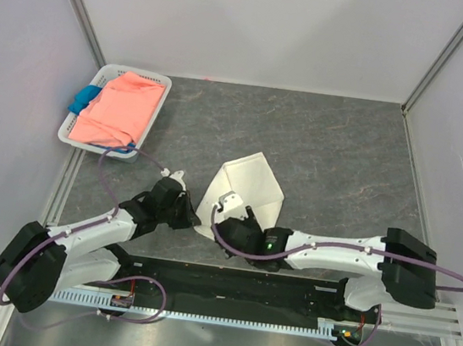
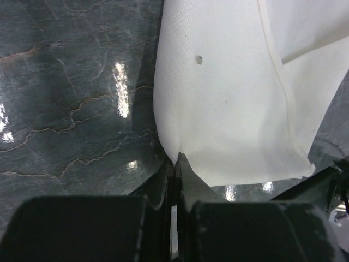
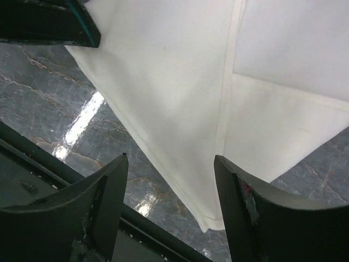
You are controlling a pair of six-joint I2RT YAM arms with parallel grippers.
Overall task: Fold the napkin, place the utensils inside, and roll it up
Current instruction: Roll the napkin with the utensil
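Note:
The off-white napkin (image 1: 251,184) lies partly folded on the dark stone table, one flap laid over the rest. My left gripper (image 1: 193,214) is at the napkin's left edge. In the left wrist view its jaws (image 2: 176,159) are pressed together, and the napkin's (image 2: 229,98) edge tapers into the tips. My right gripper (image 1: 224,216) hovers over the near corner. In the right wrist view it (image 3: 172,177) stands open, with the napkin's (image 3: 180,82) corner on the table between its fingers (image 3: 109,191). The utensils are out of view.
A white basket (image 1: 160,100) sits at the back left, holding a salmon-pink cloth (image 1: 120,111) and a blue cloth (image 1: 81,100). White walls close in the table on three sides. The arms' base rail (image 1: 232,297) runs along the near edge.

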